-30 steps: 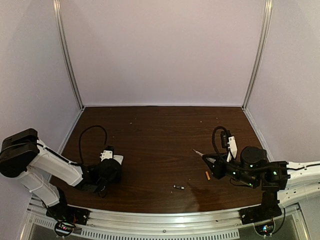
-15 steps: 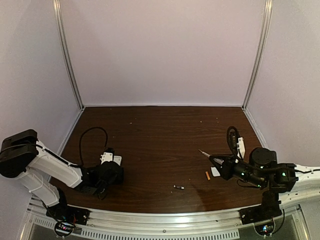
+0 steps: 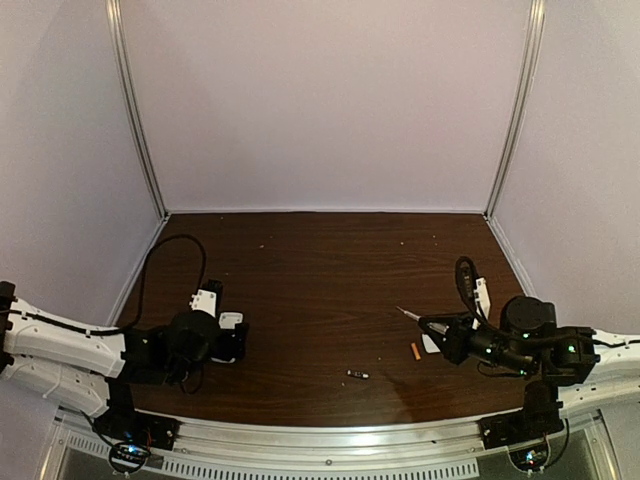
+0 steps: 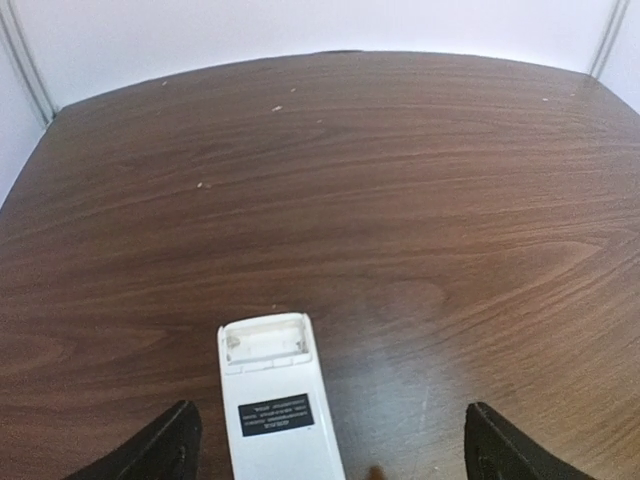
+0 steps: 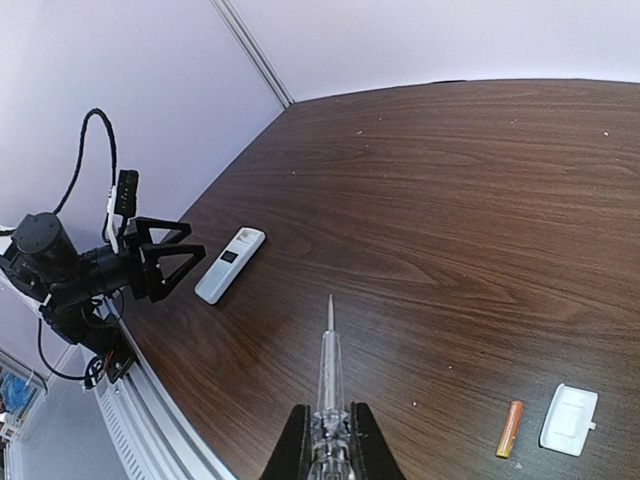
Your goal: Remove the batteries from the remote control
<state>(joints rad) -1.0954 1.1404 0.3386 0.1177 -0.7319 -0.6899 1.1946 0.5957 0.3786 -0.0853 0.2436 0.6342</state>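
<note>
The remote control (image 4: 275, 405) lies back up on the table, and its battery recess (image 4: 264, 343) stands open and looks empty. It also shows in the top view (image 3: 231, 322) and the right wrist view (image 5: 230, 263). My left gripper (image 4: 330, 455) is open, with its fingers either side of the remote's near end, apart from it. An orange battery (image 3: 415, 351) lies near my right gripper (image 3: 432, 328). A dark second battery (image 3: 357, 375) lies near the front edge. My right gripper (image 5: 327, 440) is shut on the screwdriver (image 5: 328, 365), tip pointing left above the table.
A small flat white square piece (image 5: 568, 418) lies beside the orange battery (image 5: 510, 428). Purple walls with metal rails close the table at the back and sides. The left arm's black cable (image 3: 165, 262) loops over the table's left part.
My left arm has risen, leaving the remote on the table before it. My right arm has shifted right with the screwdriver, uncovering the white square piece.
</note>
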